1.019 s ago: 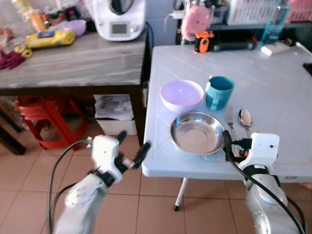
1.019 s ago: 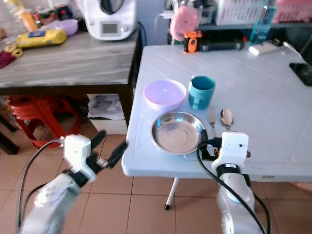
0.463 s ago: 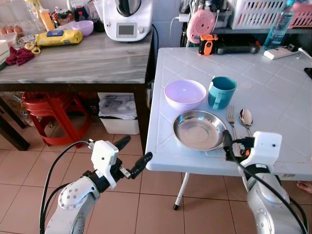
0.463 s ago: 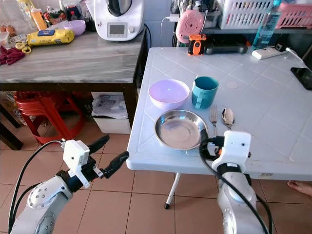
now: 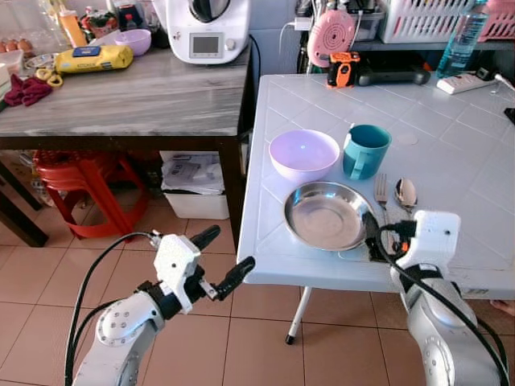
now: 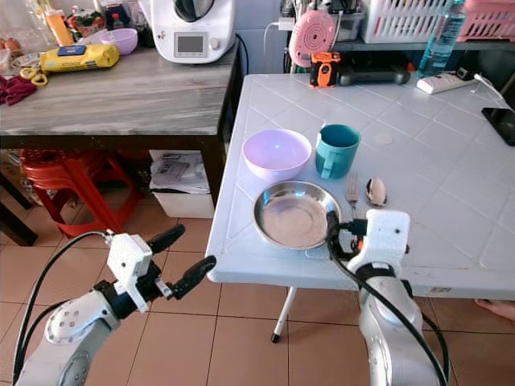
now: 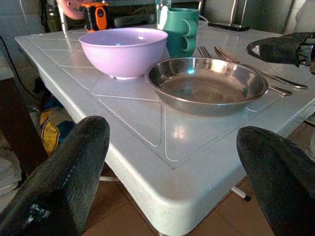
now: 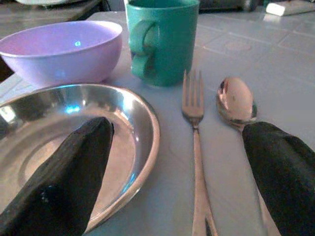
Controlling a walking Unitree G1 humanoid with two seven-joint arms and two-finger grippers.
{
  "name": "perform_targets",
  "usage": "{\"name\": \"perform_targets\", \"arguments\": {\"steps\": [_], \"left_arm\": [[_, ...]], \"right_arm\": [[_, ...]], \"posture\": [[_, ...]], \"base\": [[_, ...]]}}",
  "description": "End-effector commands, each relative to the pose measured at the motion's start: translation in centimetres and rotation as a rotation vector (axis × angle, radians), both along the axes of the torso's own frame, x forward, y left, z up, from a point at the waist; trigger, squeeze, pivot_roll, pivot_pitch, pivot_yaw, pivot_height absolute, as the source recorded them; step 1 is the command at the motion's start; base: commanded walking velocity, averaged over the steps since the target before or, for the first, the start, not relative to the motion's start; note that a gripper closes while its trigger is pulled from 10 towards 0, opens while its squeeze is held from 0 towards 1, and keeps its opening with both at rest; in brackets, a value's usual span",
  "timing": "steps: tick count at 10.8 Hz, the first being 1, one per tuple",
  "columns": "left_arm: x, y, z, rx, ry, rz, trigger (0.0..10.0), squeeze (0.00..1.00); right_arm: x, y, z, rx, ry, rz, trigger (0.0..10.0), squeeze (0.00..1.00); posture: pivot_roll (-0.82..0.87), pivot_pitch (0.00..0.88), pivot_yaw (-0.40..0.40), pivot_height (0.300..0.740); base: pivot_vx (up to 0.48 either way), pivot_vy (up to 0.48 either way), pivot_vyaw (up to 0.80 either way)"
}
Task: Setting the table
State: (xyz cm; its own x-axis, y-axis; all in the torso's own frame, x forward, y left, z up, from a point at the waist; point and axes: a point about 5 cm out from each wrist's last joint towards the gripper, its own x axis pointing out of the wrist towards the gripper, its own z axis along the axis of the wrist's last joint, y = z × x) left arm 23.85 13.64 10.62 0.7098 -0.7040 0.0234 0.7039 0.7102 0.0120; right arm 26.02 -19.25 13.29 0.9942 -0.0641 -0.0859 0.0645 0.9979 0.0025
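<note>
On the white table (image 5: 451, 137) a steel plate (image 5: 326, 215) lies near the front edge. Behind it stand a lilac bowl (image 5: 303, 154) and a teal mug (image 5: 364, 150). A fork (image 5: 381, 191) and a spoon (image 5: 405, 193) lie to the right of the plate. My right gripper (image 8: 182, 196) is open and low over the table's front edge, one finger over the plate's rim, the other beside the spoon, the fork handle between them. My left gripper (image 5: 224, 256) is open, empty, and hangs just off the table's near left corner.
A wooden counter (image 5: 121, 96) with a white kitchen machine (image 5: 208, 28) stands to the left. A red stool (image 5: 80, 185) and a box are under it. An orange tool (image 5: 342, 68), a basket and a bottle line the table's back. The floor is tiled.
The camera's view of the scene is nearly the same. My right gripper has edged slightly further over the table edge toward the plate and fork. The left gripper stays open and low.
</note>
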Motion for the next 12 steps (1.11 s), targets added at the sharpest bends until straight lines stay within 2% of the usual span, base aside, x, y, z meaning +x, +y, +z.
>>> {"name": "perform_targets", "arguments": {"steps": [1, 4, 8, 10, 12], "left_arm": [[-0.1, 0.1, 0.0, 0.013, -0.008, -0.003, 10.0, 0.0], [-0.3, -0.1, 0.0, 0.011, -0.005, -0.018, 10.0, 0.0], [-0.4, -0.2, -0.1, 0.018, -0.006, -0.031, 10.0, 0.0], [-0.5, -0.4, -0.2, 0.019, -0.003, -0.041, 10.0, 0.0], [-0.6, -0.5, -0.2, 0.02, -0.005, -0.046, 10.0, 0.0]], "right_arm": [[0.0, 0.4, 0.4, 0.01, -0.008, 0.027, 10.0, 0.0], [0.2, 0.4, 0.0, 0.027, 0.028, 0.053, 10.0, 0.0], [0.6, 0.1, 0.1, 0.144, 0.033, 0.046, 10.0, 0.0], [1.2, -0.7, 0.1, 0.179, 0.047, 0.04, 10.0, 0.0], [1.7, -0.3, -0.1, 0.207, 0.065, 0.075, 10.0, 0.0]], "posture": [[-0.09, 0.088, 0.056, 0.74], [-0.09, 0.092, 0.058, 0.74], [-0.09, 0.098, 0.063, 0.74], [-0.09, 0.101, 0.065, 0.74], [-0.09, 0.103, 0.064, 0.74]], "base": [[0.0, 0.0, 0.0], [0.0, 0.0, 0.0], [0.0, 0.0, 0.0], [0.0, 0.0, 0.0], [0.0, 0.0, 0.0]]}}
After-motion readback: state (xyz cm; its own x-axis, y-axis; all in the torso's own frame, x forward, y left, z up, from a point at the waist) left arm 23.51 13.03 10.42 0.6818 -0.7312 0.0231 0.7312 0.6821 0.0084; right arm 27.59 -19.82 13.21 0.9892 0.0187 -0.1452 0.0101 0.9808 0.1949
